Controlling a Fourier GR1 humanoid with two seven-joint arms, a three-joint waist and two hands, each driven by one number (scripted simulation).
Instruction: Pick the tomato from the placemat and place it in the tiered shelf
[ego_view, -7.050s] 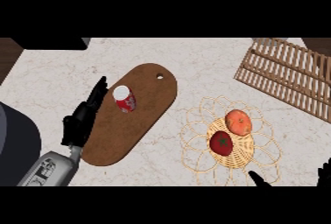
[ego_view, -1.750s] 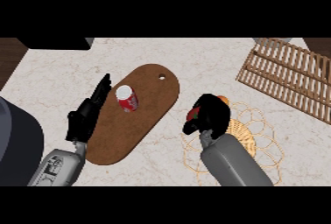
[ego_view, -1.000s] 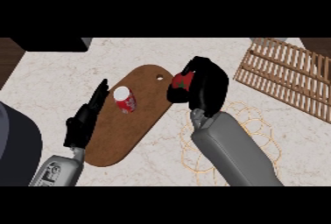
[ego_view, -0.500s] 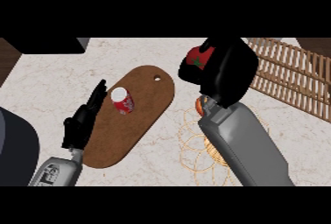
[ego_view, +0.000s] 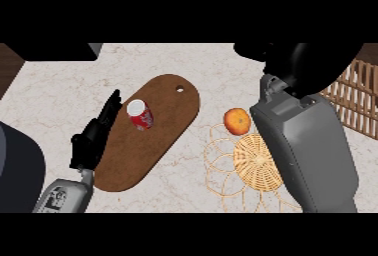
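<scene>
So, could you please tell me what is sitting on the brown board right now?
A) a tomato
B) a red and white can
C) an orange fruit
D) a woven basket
B: a red and white can sits on the brown board, while the orange fruit lies off it, at the edge of the woven placemat.

You look down on a pale, marbled worktop (ego_view: 184, 60); a dark block (ego_view: 55, 51) sits at its far left, beside brown wood (ego_view: 6, 67).
</scene>
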